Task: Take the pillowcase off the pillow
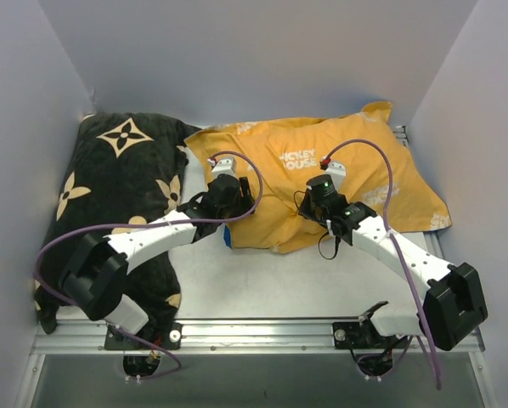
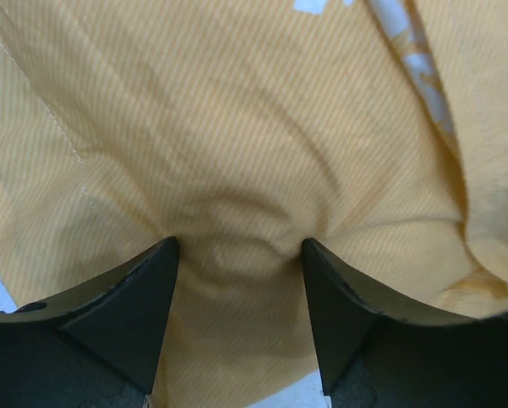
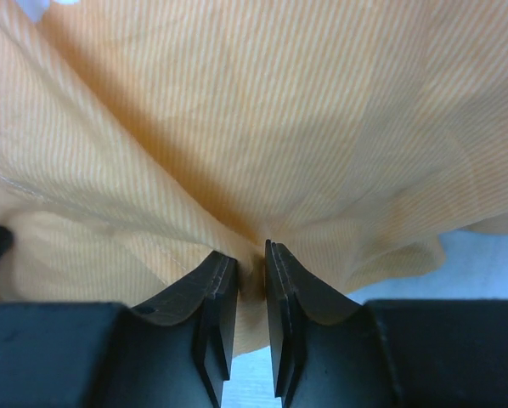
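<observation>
The pillowcase [image 1: 322, 183] is lying orange-yellow face up, just right of the black cushion [image 1: 127, 187], with its nearest corner touching the cushion's edge. We are making out white lettering [image 1: 298, 158] on it, and it is large enough to read as Mickey Mouse. A sliver of blue [image 1: 228, 238] is peeking out at the hem closest to the cushion, and we cannot tell how far it runs underneath. The case is lying limp and loosely crumpled, with no pillow filling it.

The left hand [image 1: 226, 189] is pressing down on the part of the pillowcase beside the cushion. In its wrist view its fingers [image 2: 143, 297] are standing well apart with their tips dug into the cloth. A soft ridge is bulging between them, and they are clamping nothing.

The right hand [image 1: 324, 194] is working farther from the cushion, near the middle of the case. Its fingers [image 3: 216, 289] are squeezing together on a thin fold of orange fabric, with only a slit between them.

The surface [image 1: 271, 285] is carrying both soft things, and a bare stretch of it is showing right of the cushion's near end.
</observation>
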`<state>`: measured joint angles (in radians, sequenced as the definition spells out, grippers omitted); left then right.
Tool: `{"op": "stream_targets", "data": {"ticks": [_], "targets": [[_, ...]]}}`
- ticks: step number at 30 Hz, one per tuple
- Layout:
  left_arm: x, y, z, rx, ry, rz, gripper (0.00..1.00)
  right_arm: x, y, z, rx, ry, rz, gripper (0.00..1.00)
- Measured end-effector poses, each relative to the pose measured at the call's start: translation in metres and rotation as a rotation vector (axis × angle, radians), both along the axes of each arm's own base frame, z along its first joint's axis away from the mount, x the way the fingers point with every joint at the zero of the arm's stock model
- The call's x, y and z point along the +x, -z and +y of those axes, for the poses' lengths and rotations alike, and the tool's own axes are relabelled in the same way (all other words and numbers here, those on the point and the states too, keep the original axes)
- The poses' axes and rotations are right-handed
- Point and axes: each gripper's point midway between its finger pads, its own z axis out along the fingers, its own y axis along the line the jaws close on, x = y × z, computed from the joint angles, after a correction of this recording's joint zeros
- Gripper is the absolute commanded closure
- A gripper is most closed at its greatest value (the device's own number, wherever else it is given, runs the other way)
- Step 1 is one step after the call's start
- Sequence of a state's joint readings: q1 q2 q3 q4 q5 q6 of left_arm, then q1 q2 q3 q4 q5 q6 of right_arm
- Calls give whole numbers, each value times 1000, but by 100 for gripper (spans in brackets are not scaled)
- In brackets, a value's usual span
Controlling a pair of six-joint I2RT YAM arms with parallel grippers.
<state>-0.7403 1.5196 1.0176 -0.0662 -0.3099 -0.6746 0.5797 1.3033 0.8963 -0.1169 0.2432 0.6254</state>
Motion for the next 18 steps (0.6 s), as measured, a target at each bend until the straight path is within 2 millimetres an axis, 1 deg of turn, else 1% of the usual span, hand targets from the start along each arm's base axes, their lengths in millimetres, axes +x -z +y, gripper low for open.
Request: {"op": "stream_targets", "data": {"ticks": [2, 3, 4, 6, 7, 9, 12, 14, 16, 18], "targets": [[-1, 16, 2, 16, -10, 30, 50, 0, -5, 1, 16, -8, -10, 83], [-1, 21, 2, 21, -16, 39, 71, 0, -8, 0, 21, -8, -15, 87], [-1, 23, 3, 18, -25, 45, 79, 0, -10, 0, 25, -12, -19, 94], [0, 23, 5, 22, -39, 41, 94, 1, -11, -2, 29, -15, -21, 100], [1, 23, 6, 24, -45, 39, 97, 3, -11, -4, 30, -12, -20, 100], [1, 22, 10, 25, -60, 38, 100, 6, -11, -11, 33, 4, -16, 100], [-3, 20, 19, 20, -83, 37, 100, 13, -10, -27, 46, 45, -7, 100], [-7, 17, 28, 6, -103, 38, 100, 18, -10, -40, 49, 85, -4, 100], [-12, 14, 42, -14, -131, 41, 100, 20, -10, -49, 55, 108, -1, 100], [-17, 8, 56, -31, -160, 40, 95, 20, -10, -49, 71, 101, 6, 100]]}}
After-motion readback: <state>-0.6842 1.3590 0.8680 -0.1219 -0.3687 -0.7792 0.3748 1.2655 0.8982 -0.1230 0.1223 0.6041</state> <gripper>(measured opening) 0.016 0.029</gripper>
